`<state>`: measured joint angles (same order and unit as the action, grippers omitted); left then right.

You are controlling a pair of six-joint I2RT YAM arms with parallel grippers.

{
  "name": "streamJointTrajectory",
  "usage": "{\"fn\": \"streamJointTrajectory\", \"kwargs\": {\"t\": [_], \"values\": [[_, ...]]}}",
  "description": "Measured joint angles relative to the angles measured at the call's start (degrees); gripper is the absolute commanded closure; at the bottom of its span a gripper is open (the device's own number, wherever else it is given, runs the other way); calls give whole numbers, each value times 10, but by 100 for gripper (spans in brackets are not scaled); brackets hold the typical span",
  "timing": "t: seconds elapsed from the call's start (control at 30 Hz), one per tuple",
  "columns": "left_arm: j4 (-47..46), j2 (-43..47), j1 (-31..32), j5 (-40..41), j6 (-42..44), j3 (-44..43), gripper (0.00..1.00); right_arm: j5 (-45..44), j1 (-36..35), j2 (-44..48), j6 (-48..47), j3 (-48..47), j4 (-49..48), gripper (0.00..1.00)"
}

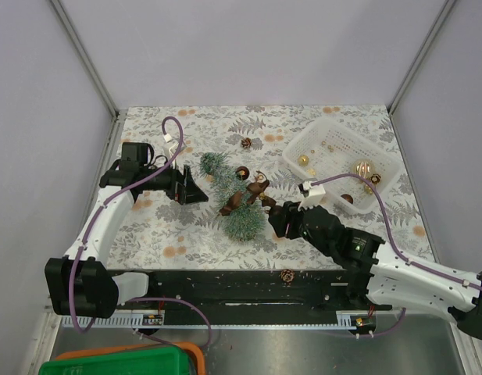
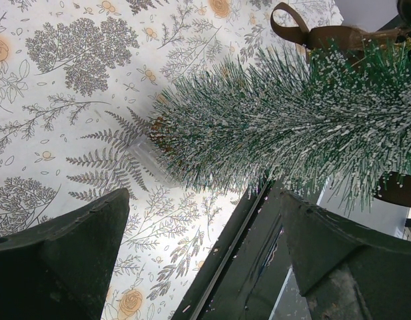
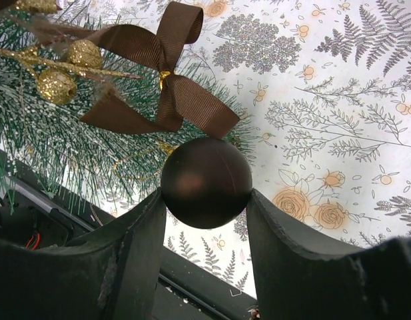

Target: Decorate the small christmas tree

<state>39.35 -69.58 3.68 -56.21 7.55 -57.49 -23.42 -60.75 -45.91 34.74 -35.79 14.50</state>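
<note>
Decoration is partway done, and I judge that hanging one more ornament is the step in hand. My right pincer (image 1: 276,217) is about half open and clamped on a dark brown bauble (image 3: 206,181), one finger on each side of it. A brown ribbon bow (image 3: 166,73) sits just above the ball; I cannot tell whether it is tied to the ball or to the branches.

The small christmas tree (image 1: 234,205) is in the middle of the worktop (image 1: 186,238). It looks to be lying on its side, tip towards the far left corner and wide end towards the near edge. A sprig of gold glitter berries (image 3: 57,85) is lodged in its bristles. My left pincer (image 1: 198,191) hangs just beside the tip, spread as wide as it goes, holding nothing.

Next, I think, the bauble must go deeper among the bristles so that something catches before I let go. A smooth ball may roll off, and the light tree may shift unless my left pincer steadies it.

A white basket (image 1: 306,137) with more gold baubles stands near the far right corner. One pine cone (image 1: 246,143) lies towards the far edge, and a second pine cone (image 1: 287,275) on the black rail (image 1: 225,285) at the near edge. Only the bow and berries crowd the spot
</note>
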Motion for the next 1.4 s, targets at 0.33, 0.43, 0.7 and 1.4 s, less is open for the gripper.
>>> {"fn": "streamJointTrajectory", "kwargs": {"t": [0.33, 0.43, 0.7, 1.4], "values": [[0, 5, 0, 0, -1, 0, 1, 7, 0, -37, 12, 11, -40, 73], [0, 5, 0, 0, -1, 0, 1, 17, 0, -30, 27, 23, -38, 74], [0, 5, 0, 0, -1, 0, 1, 35, -16, -20, 52, 33, -24, 76], [0, 5, 0, 1, -1, 0, 1, 11, -57, 2, 19, -78, 54, 77]]}}
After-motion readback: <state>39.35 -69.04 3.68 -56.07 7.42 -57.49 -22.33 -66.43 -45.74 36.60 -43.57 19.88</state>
